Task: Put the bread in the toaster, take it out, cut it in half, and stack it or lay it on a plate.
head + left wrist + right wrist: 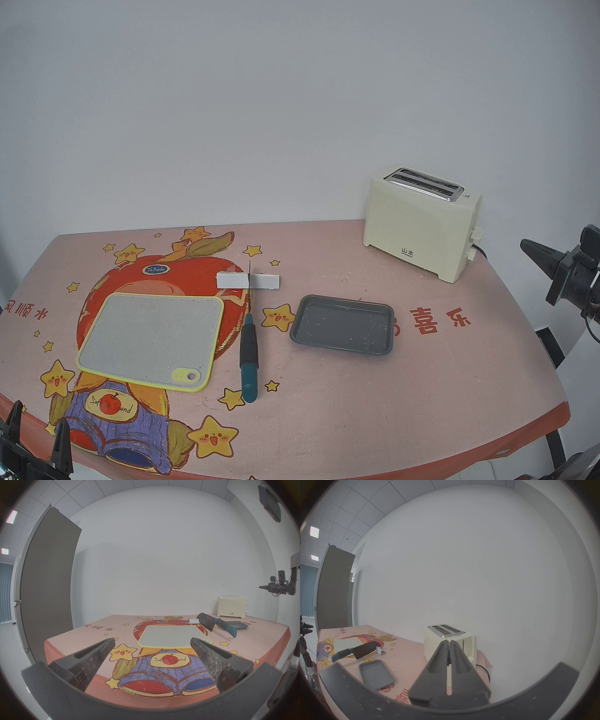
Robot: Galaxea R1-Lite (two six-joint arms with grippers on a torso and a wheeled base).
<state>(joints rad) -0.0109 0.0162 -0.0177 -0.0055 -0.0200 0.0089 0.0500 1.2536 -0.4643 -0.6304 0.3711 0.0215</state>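
Knife (249, 353) stands on its edge on the table (400, 400), between the cutting board (152, 337) and the dark tray (342, 324). Its long axis runs from the near edge to the far edge, teal handle toward the robot, blade pointing away into a small white holder (247, 280). Toaster (422, 225) sits at the far right, slots up, long axis angled to the table edge. Slot contents cannot be made out. Left gripper (152, 641) hangs at the near left corner, jaws wide apart and holding nothing. Right gripper (449, 643) is raised off the right side near the toaster, jaws pressed together.
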